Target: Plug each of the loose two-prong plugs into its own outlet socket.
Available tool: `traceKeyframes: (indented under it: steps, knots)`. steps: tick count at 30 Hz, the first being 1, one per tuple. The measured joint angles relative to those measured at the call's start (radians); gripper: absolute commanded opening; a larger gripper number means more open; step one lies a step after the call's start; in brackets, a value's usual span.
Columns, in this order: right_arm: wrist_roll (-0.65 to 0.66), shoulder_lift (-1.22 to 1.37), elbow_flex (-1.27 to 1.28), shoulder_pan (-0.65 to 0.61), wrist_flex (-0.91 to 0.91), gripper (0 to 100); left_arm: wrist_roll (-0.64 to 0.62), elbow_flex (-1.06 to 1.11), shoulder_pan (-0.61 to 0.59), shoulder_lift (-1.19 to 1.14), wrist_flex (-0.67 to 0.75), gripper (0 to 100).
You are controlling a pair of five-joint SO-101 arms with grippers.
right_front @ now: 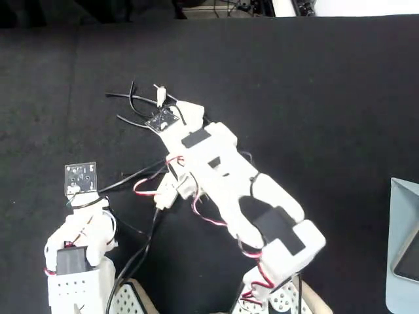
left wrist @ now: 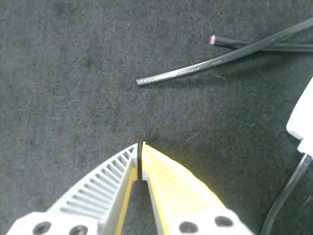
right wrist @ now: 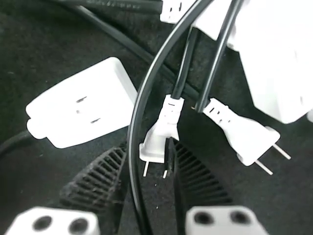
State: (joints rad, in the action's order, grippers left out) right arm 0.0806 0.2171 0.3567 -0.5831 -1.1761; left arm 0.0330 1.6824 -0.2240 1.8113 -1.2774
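Over on the left, the left claw (left wrist: pixel 142 147) is seen pressed together, tips meeting, with nothing held, over the black desk (right_front: pixel 327 98). Ahead of it a cut black cable (left wrist: pixel 195 71) is laid across the desk. Fine print is carried along its jacket, but it is too small to be read.

Moving to the middle, the right arm is stretched out over a tangle of leads. The right claw (right wrist: pixel 150 149) is set astride a white two-prong plug (right wrist: pixel 159 137), whose bare prongs are pointed back toward the wrist. Whether that plug is actually clamped cannot be told. A black lead (right wrist: pixel 134 147) is threaded through the same gap.

Just beside the plug the white outlet socket (right wrist: pixel 83 107) is laid flat, slots up and unfilled. On the plug's other side a second plug (right wrist: pixel 244 137) is left loose on the desk, prongs free. At the far right edge a grey tray (right_front: pixel 402 242) is parked.
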Motion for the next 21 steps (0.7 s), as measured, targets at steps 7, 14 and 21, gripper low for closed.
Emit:
traceKeyframes:
  steps: [7,14,21]
  knots:
    - [0.000,0.083,-0.110,-0.006,-0.101,17.2,0.000,0.000,0.000,0.000,0.000,3]
    - [0.015,0.167,-0.172,0.032,-0.173,16.5,0.000,0.000,0.000,0.000,0.000,3]
    - [0.034,0.169,-0.172,0.054,-0.175,4.4,0.000,0.000,0.000,0.000,0.000,3]
